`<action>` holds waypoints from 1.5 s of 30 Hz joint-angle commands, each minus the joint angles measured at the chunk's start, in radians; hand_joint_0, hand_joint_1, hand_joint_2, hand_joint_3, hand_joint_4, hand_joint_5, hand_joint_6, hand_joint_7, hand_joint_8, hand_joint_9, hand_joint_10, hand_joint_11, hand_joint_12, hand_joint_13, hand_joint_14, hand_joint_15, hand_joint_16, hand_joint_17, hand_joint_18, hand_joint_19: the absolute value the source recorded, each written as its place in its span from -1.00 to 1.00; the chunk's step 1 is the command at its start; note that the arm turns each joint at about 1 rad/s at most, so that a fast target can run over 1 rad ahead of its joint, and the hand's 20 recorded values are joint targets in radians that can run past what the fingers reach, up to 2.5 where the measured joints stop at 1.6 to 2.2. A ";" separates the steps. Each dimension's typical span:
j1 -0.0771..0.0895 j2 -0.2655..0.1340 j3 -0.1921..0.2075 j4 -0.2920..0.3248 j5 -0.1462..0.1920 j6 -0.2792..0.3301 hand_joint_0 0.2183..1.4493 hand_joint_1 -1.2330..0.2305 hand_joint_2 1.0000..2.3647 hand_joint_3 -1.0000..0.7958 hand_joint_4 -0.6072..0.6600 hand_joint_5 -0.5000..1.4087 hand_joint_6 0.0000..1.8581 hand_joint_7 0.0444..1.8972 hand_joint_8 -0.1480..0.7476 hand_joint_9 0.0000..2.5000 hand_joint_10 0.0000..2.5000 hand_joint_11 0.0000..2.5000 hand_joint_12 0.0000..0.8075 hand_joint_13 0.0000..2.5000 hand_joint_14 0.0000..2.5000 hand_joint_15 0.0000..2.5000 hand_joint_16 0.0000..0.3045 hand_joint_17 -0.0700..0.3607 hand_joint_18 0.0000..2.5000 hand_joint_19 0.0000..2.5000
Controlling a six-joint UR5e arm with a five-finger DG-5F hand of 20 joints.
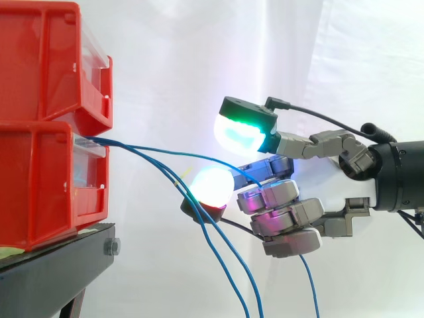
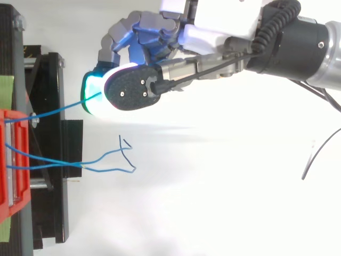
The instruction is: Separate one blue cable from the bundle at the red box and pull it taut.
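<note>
One blue cable (image 1: 192, 156) runs from the front of the lower red box (image 1: 46, 185) in a shallow arc into the hand (image 1: 291, 212). There the curled fingers (image 1: 281, 195) seem to close on it, while the other blue cables (image 2: 58, 166) droop away, apart from the hand. The hold looks light, so a pull could let the thin cable slide through the fingers and fall slack. A hard or skewed pull could tug its end out of the box, or drag a drooping strand along.
</note>
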State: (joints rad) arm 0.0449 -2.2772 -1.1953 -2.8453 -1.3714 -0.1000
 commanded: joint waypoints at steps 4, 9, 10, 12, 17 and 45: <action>0.001 -0.001 0.000 0.000 0.000 -0.009 -0.31 -0.12 -0.99 -0.25 0.14 -0.67 0.01 -0.19 -0.09 -0.66 1.00 -0.18 -0.21 -0.41 1.00 -0.08 -0.73 -0.25 -0.13 0.43; 0.001 -0.001 0.000 0.000 0.000 -0.012 -0.30 -0.27 -0.98 -0.09 0.10 -0.67 0.02 -0.19 -0.07 -0.66 1.00 -0.18 -0.16 -0.39 1.00 -0.07 -0.72 -0.22 -0.13 0.35; 0.001 -0.001 0.000 0.000 0.000 -0.012 -0.30 -0.29 -0.98 -0.07 0.08 -0.67 0.02 -0.17 -0.07 -0.65 1.00 -0.19 -0.17 -0.39 1.00 -0.08 -0.71 -0.22 -0.13 0.35; 0.001 -0.001 0.000 0.000 0.000 -0.014 -0.29 -0.33 -0.98 -0.05 0.03 -0.67 0.02 -0.16 -0.08 -0.66 1.00 -0.17 -0.18 -0.40 1.00 -0.07 -0.71 -0.22 -0.13 0.37; 0.001 -0.001 0.000 0.000 0.000 -0.014 -0.23 -0.40 -0.98 -0.14 0.03 -0.67 0.03 -0.20 -0.09 -0.66 1.00 -0.14 -0.20 -0.41 1.00 -0.05 -0.73 -0.24 -0.13 0.45; 0.003 -0.001 0.000 0.000 0.000 -0.035 -0.27 -0.37 -0.98 -0.09 0.05 -0.68 0.04 -0.22 -0.09 -0.63 1.00 -0.14 -0.18 -0.39 1.00 -0.05 -0.72 -0.22 -0.17 0.30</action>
State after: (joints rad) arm 0.0475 -2.2779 -1.1950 -2.8455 -1.3714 -0.1358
